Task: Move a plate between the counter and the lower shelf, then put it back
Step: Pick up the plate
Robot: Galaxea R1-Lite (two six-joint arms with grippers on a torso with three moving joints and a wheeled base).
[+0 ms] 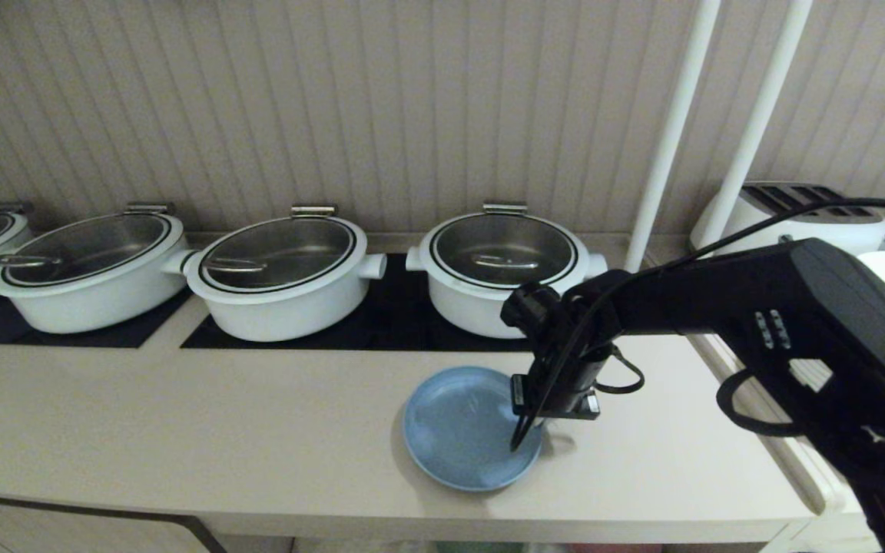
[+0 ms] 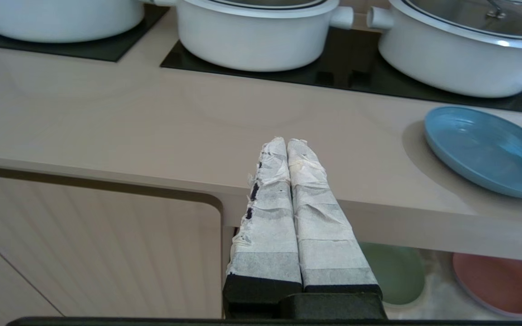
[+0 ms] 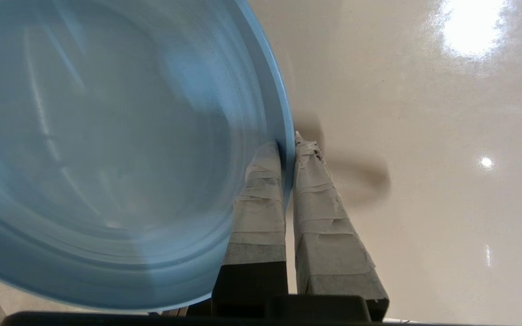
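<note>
Right gripper (image 3: 287,149) pinching the plate (image 1: 462,426) on the desk (image 1: 258,430).
Its jaws are clamping the plate's rim; the left gripper (image 2: 287,147) is hanging before the desk, jaws pressed together.

The plate (image 1: 462,430) lies on the counter (image 1: 181,430) before the rightmost pot (image 1: 504,269)

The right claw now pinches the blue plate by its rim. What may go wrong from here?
1. The right claw holds the plate only at one edge of the rim, so it may tilt or slip when lifted.
2. The pot stands just behind the claw; a careless swing might bump it.
</note>
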